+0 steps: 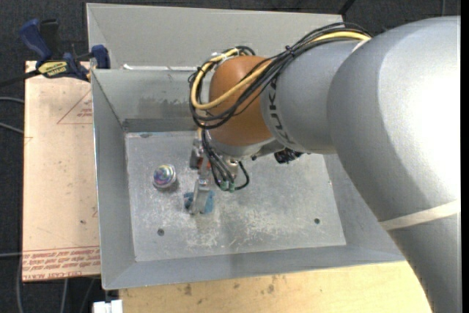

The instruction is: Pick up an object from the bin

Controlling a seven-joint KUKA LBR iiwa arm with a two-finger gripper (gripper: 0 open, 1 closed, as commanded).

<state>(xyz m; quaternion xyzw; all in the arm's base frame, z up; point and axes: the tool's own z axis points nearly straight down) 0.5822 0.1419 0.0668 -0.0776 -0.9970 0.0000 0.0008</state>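
My gripper [199, 203] reaches down onto the bin floor left of centre, its fingertips at or just above the metal. Something small and bluish shows at the fingertips, but I cannot tell whether it is a loose thing or part of the fingers. A small round shiny thing [165, 177], silver with purple and green tints, lies on the floor to the gripper's upper left, a short gap away from it.
The arm with its orange wrist cover and looped cables hangs over the bin's middle and right, hiding the floor beneath. The bin's sloped walls rise on all sides; bare scuffed floor lies in front of and to the right of the gripper.
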